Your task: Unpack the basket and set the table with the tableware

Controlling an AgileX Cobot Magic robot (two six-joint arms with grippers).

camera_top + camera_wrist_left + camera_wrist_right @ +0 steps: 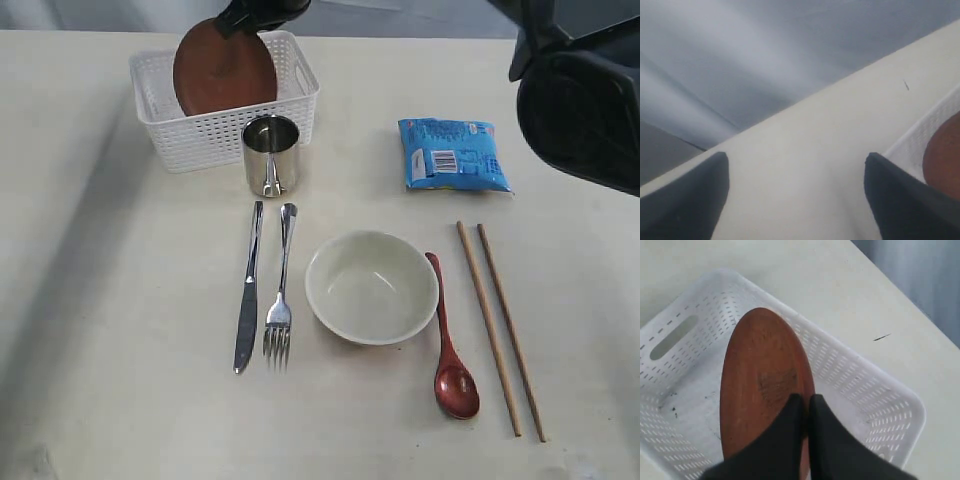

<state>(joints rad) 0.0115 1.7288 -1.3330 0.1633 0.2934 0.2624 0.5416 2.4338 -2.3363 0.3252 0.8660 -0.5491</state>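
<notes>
The reddish-brown plate [225, 68] stands on edge, tilted, in the white basket [215, 135] at the back left. My right gripper [238, 22] reaches across from above and is shut on the plate's upper rim. The right wrist view shows this gripper [806, 399] pinching the plate [762, 385] over the basket [880, 390]. My left gripper [796, 162] is open with nothing between its fingers, over bare table beside the basket's corner [920, 137]. On the table [120, 350] lie the steel cup [271, 155], knife [247, 295], fork [281, 290], cream bowl [371, 287], red spoon [450, 345] and two chopsticks [490, 330].
A blue snack packet [452, 154] lies at the back right of the table. A dark arm body [580, 100] fills the upper right corner of the exterior view. The cup stands right against the basket's front wall.
</notes>
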